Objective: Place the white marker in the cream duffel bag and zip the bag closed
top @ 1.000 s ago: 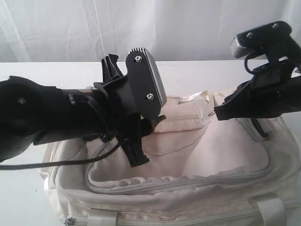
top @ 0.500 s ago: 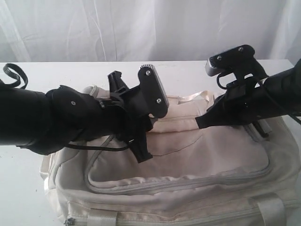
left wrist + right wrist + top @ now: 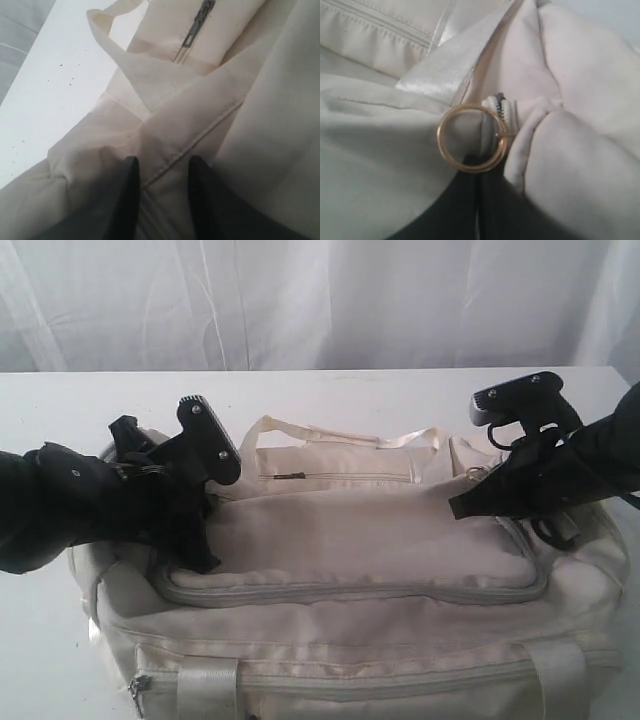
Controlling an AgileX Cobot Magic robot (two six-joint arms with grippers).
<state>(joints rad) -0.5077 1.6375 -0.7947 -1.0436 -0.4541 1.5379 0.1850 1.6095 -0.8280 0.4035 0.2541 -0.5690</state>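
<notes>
**Zip-closing step: left gripper (image 3: 161, 165) braces the cream duffel bag (image 3: 350, 530), right gripper (image 3: 479, 172) works the zip pull.**

The left jaws stand narrow, nipping a seamed fold of fabric at the bag's end on the left of the frame. The right jaws are closed and appear to pinch the lower rim of the gold pull ring (image 3: 441, 136), though the contact is partly in shadow. The white marker shows in no view and is judged to be inside the bag. The grey zipper (image 3: 350, 590) reads shut along the bag's top front edge, but its run at the right of the frame is hidden behind the right arm (image 3: 590, 455). If any run is left open, the next move calls for a steady pull along the track against the left brace. Bare tabletop (image 3: 400, 390) lies across the upper frame, behind the bag, and down the left edge beside it. The bag runs off the lower edge, leaving little side room.
</notes>
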